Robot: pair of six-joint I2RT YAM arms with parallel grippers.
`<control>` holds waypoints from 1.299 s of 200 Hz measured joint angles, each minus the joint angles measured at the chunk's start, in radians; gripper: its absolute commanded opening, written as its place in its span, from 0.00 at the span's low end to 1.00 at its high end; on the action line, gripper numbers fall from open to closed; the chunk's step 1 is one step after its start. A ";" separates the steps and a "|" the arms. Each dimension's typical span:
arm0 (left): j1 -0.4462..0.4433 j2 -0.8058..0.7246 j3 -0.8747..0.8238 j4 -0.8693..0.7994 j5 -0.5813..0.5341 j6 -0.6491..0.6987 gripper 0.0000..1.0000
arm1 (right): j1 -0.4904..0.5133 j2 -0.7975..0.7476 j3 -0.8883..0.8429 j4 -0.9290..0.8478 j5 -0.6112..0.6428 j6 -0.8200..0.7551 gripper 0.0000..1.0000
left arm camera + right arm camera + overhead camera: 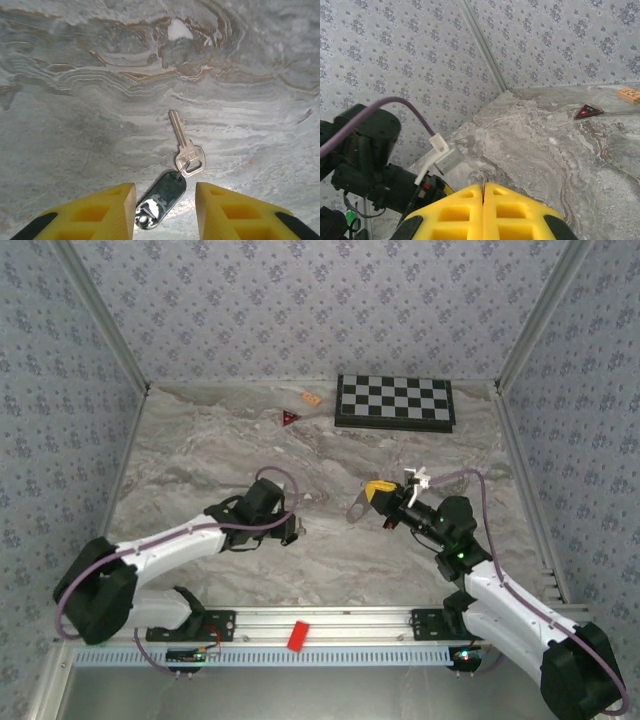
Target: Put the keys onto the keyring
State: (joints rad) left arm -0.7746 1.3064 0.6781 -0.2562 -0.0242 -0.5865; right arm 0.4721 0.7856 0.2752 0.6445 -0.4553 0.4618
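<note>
The keys, a silver key [186,150] joined by a small ring to a black oval fob [161,200], lie flat on the marble. My left gripper [165,194] hovers low over them, open, with the fob between its yellow fingers [112,210]. From above, the left gripper [290,528] sits left of centre with the dark keys [298,531] at its tip. My right gripper [377,490] is shut on the keyring [356,508], a pale grey loop hanging from its tip. In the right wrist view only a thin metal edge of the keyring [483,180] shows between the closed right gripper [483,187].
A checkerboard [394,400] lies at the back right. A small red triangle [290,418] and an orange chip [311,398] sit at the back centre. Walls enclose the table on three sides. A red block [297,636] rests on the front rail.
</note>
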 measured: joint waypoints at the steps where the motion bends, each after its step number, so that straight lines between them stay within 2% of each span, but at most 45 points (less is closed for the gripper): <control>1: 0.000 0.003 0.001 0.000 0.001 0.001 0.34 | 0.000 0.000 0.000 0.000 0.000 0.000 0.00; 57: -0.038 0.179 0.087 -0.004 0.061 0.130 0.26 | 0.001 0.000 0.000 -0.010 0.000 -0.007 0.00; 104: -0.040 0.251 0.114 -0.006 0.064 0.180 0.27 | 0.002 0.000 0.000 -0.014 0.000 -0.007 0.00; 208: -0.040 0.246 0.121 -0.026 0.016 0.202 0.31 | 0.002 0.001 0.000 -0.014 0.000 -0.007 0.00; 260: -0.037 0.146 0.092 -0.018 0.008 0.201 0.32 | 0.002 0.004 0.000 -0.014 0.000 -0.007 0.00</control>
State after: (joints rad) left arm -0.8116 1.4528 0.7704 -0.2737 -0.0166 -0.3851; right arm 0.4744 0.7895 0.2752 0.6308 -0.4557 0.4545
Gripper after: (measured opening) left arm 0.314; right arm 0.037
